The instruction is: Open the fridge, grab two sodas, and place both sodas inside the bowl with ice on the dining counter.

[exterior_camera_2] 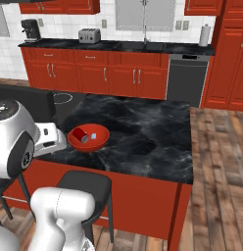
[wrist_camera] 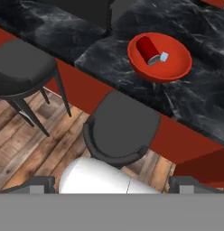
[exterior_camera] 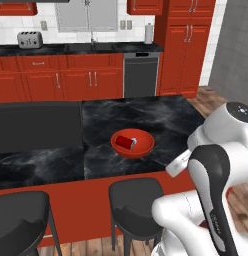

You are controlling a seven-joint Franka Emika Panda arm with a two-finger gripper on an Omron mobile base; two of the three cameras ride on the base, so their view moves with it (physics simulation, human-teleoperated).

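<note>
Red soda (wrist_camera: 147,49) lies in bowl (wrist_camera: 177,67) — end effector (wrist_camera: 113,187) seemingly wide open, empty.

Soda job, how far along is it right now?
Done: the red can lies on its side in the bowl beside an ice cube on the counter. In hand: nothing; the gripper is open, above a stool. Left: the second soda, not in the bowl.

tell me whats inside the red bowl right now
A red can lies on its side in the bowl, with one small pale ice cube beside its silver end. Anything under the can is covered.
</note>
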